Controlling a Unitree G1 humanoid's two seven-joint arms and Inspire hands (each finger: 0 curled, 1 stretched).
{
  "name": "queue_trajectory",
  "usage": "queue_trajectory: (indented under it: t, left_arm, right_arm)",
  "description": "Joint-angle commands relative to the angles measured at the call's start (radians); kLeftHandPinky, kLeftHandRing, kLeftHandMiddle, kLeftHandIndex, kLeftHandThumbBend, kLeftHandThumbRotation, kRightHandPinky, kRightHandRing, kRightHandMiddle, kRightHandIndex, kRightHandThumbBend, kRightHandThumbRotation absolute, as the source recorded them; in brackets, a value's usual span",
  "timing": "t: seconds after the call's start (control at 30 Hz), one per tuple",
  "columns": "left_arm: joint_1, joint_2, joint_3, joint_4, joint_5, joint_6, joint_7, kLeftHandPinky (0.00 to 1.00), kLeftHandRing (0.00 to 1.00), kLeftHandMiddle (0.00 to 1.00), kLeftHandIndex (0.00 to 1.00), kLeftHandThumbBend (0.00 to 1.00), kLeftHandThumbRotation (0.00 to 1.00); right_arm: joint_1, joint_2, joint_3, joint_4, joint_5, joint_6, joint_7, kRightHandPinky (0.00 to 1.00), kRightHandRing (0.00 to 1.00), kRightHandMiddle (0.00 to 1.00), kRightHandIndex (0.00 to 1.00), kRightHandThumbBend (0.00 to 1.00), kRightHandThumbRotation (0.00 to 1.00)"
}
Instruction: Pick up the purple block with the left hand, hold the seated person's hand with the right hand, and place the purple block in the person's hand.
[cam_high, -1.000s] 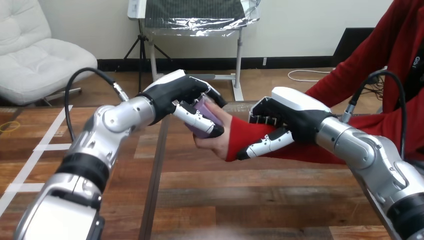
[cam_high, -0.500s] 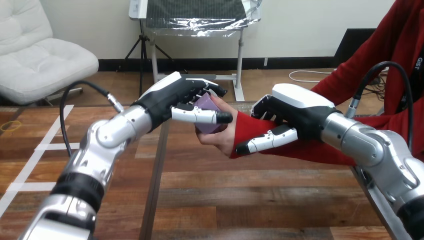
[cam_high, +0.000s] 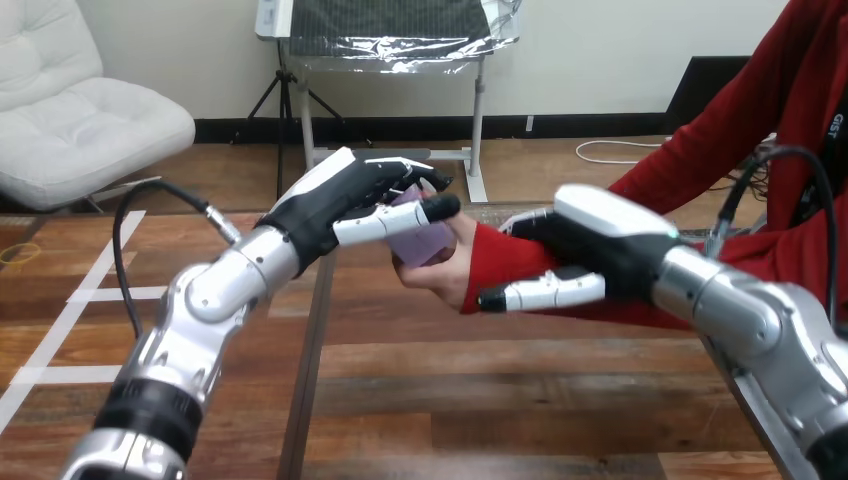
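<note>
Wooden counter (cam_high: 480, 400) with both robot arms raised above it. The right hand (cam_high: 600, 235) was opening in front of the person's red sleeve, with its thumb beneath and its fingers over the top. The left hand (cam_high: 335, 200) was nearly open, its fingers straight above the purple block (cam_high: 425, 240) and its thumb straight across the block's near face. The person's hand (cam_high: 445, 280) cupped the block from below, between the two robot hands.
</note>
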Motion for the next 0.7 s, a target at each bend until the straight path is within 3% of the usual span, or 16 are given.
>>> queue_trajectory:
  t: [0.0, 0.37, 0.67]
  left_arm:
    - [0.021, 0.039, 0.038, -0.105, -0.026, 0.004, 0.021, 0.7, 0.79, 0.8, 0.78, 0.9, 0.99]
    - [0.1, 0.061, 0.058, -0.196, -0.034, -0.002, 0.036, 0.65, 0.77, 0.79, 0.76, 0.84, 0.99]
    - [0.17, 0.067, 0.08, -0.266, -0.047, -0.008, 0.065, 0.63, 0.74, 0.76, 0.73, 0.78, 0.99]
  right_arm:
    - [0.004, -0.03, -0.039, -0.074, 0.019, -0.002, -0.002, 0.62, 0.77, 0.78, 0.8, 1.0, 0.95]
    - [0.061, -0.048, -0.077, -0.126, 0.033, 0.007, -0.008, 0.62, 0.76, 0.78, 0.8, 1.0, 0.98]
    - [0.105, -0.067, -0.1, -0.187, 0.046, 0.051, -0.002, 0.62, 0.76, 0.78, 0.81, 1.0, 0.98]
